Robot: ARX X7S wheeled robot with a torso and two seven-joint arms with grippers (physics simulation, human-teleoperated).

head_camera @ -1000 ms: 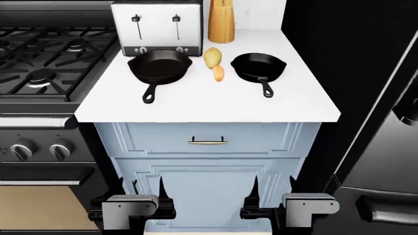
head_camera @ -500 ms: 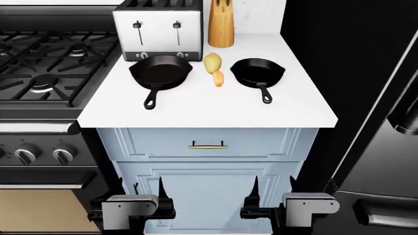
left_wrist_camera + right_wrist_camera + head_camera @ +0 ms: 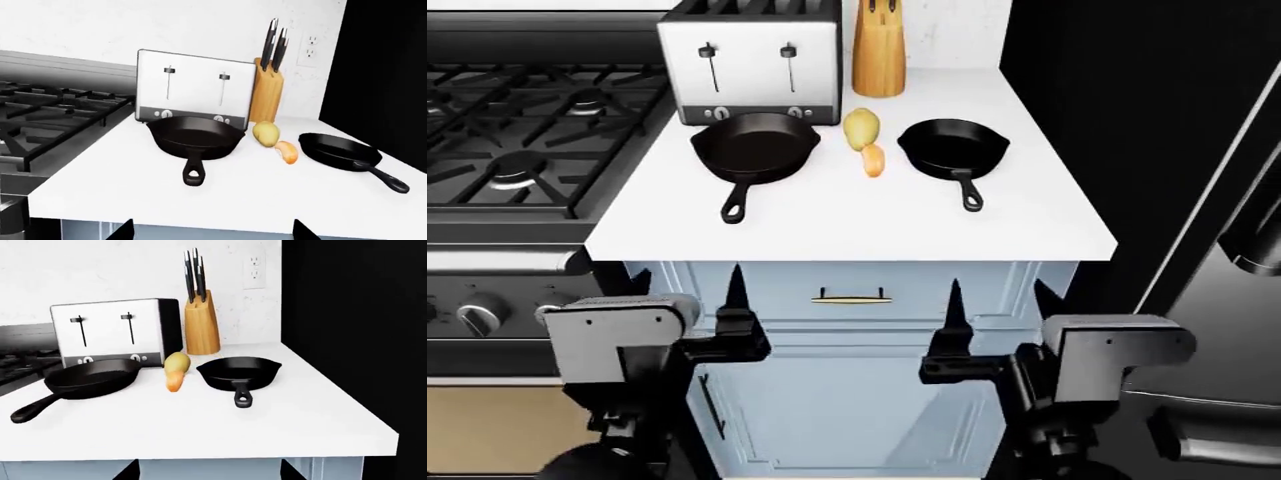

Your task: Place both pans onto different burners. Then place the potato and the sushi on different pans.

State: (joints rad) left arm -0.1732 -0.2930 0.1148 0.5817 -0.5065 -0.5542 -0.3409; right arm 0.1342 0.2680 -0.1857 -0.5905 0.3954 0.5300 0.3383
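Observation:
Two black pans sit on the white counter (image 3: 827,225): the larger skillet (image 3: 755,145) (image 3: 195,136) (image 3: 93,377) in front of the toaster, and the smaller, deeper pan (image 3: 954,148) (image 3: 339,149) (image 3: 240,371) to its right. Between them lie the yellowish potato (image 3: 861,127) (image 3: 265,133) (image 3: 177,362) and, just in front of it, the orange sushi (image 3: 873,160) (image 3: 287,152) (image 3: 174,382). The burners (image 3: 514,170) lie under the grates of the stove on the left. My left gripper (image 3: 687,290) (image 3: 212,232) and right gripper (image 3: 998,295) (image 3: 210,472) hang open and empty before the cabinet, below the counter's front edge.
A silver toaster (image 3: 751,60) and a wooden knife block (image 3: 878,50) stand at the back of the counter. A black fridge (image 3: 1214,200) rises on the right. The stove's knobs (image 3: 481,318) and the pale blue cabinet's drawer handle (image 3: 851,296) face me.
Both arms have risen from the bottom of the head view to drawer height. The view itself shifted slightly more than a second ago. Pans, potato and sushi have not moved.

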